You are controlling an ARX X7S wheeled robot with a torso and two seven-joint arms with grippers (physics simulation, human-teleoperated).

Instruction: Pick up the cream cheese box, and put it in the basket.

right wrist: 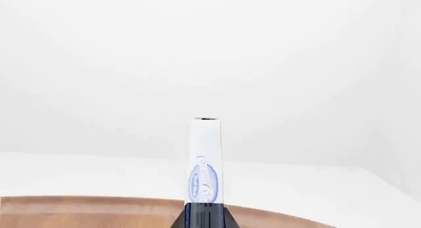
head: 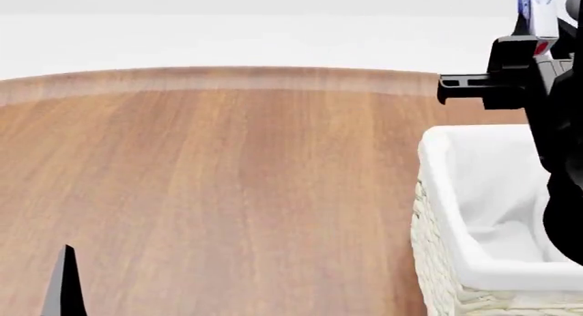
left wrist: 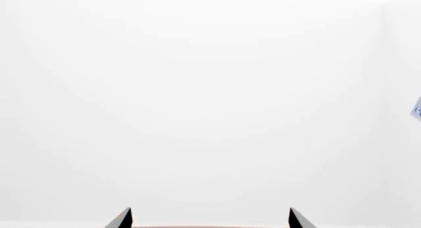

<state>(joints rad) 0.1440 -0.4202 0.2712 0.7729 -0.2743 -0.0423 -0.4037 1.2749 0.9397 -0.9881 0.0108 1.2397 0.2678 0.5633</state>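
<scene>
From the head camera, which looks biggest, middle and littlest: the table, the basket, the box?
1. Table, biggest, filling most of the view.
2. Basket, partly cut off at the edge.
3. Box, littlest, only a sliver showing in the right gripper; it is held up nearer the camera, so it isn't distance that makes it look small.

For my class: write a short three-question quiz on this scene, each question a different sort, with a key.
1. True or false: the cream cheese box already lies inside the basket.
2. Which gripper holds the box: A left, B right?
3. Fill in: the basket stands on a ___ table.

Key: 1 false, the right gripper holds it up in the air. 2 B; the left gripper is open and empty. 3 wooden.
</scene>
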